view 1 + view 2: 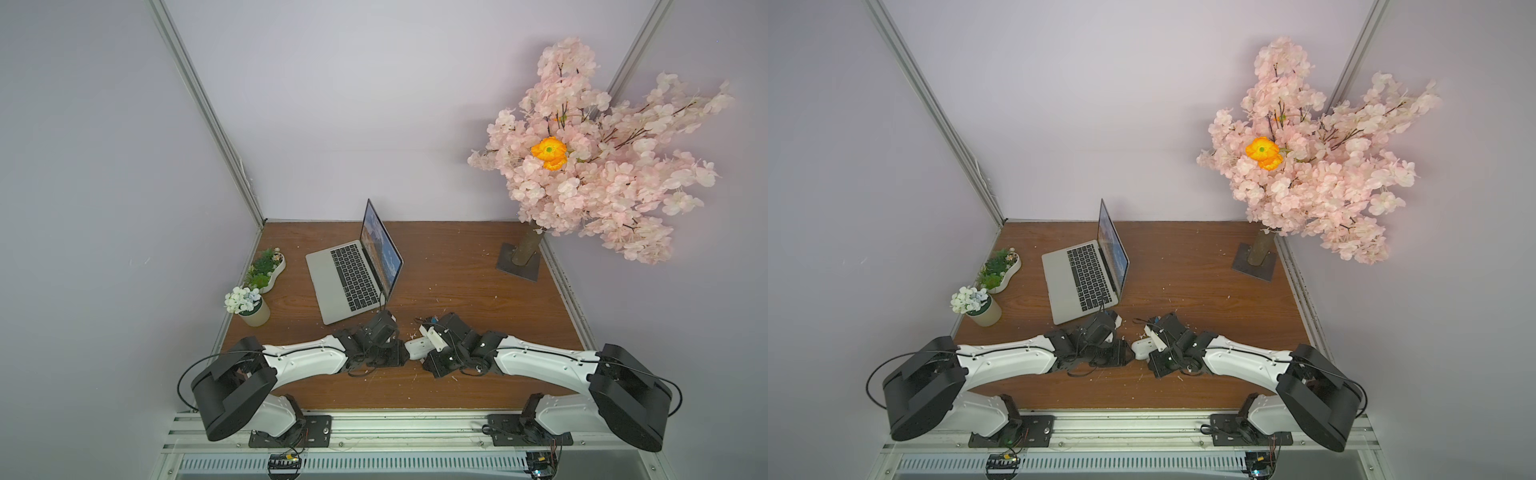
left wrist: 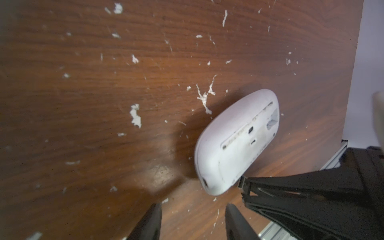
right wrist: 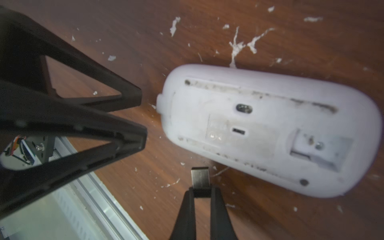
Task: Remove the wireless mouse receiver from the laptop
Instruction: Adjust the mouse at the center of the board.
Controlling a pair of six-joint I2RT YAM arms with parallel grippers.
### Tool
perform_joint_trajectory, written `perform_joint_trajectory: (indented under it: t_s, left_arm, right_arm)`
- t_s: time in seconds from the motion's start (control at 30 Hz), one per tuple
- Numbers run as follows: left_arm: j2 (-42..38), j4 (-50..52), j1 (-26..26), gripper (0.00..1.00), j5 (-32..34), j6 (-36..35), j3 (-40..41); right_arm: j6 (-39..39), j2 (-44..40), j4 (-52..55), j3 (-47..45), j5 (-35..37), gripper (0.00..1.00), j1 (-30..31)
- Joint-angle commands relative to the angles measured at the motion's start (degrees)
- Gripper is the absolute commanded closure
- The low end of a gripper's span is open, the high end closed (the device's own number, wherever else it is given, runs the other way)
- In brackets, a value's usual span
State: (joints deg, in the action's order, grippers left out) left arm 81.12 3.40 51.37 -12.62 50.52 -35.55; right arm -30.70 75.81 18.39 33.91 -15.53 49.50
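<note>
Closest in, your right gripper (image 3: 200, 193) is pinched tight on the dark butt of the receiver (image 3: 200, 176). The metal plug sticks out past the fingertips. So the receiver is in your grip, out of the laptop, low over the bench (image 3: 311, 31).

Just ahead of that plug lies the mouse (image 3: 270, 128), belly up on the bench. The plug tip is just beside its rim; whether it touches I cannot tell. A small open recess (image 3: 320, 151) shows in the underside towards the mouse's far end, off to one side of where the plug points now.

Across from you, your left gripper (image 2: 193, 205) stands part open over bare bench with nothing between its fingers, close to the near end of the mouse but not on it.

Farthest off, beyond the left gripper, the laptop (image 1: 353, 278) sits with its lid up, apart from both grippers. No stub can be made out on its edge at that size.

My read: the pull itself is done, and what remains is setting the receiver down. If you mean to stow it in the recess, you need to swing the plug along the mouse and line it up squarely. The mouse looks free to slide, so bracing it with the left gripper would help. Otherwise lower the receiver to the bench and let go.
</note>
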Motion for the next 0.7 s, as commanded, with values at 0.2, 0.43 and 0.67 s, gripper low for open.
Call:
perform_joint_trajectory:
  t_s: [0.2,0.43,0.67]
  left_arm:
    - [3.4,-4.3,-0.7,0.44,-1.0,1.3,-2.5]
    - [6.7,-5.2,-2.2,0.45,-1.6,0.6,-4.8]
    - [8.3,-7.0,-3.0,0.42,-4.5,0.2,-4.3]
  right_arm:
    - [2.8,-5.5,4.9,1.6,-0.3,1.00,0.2]
    - [3.7,-8.5,6.0,3.4,-1.0,1.00,-3.1]
    - [5.7,-10.4,6.2,3.7,-3.5,1.00,-10.5]
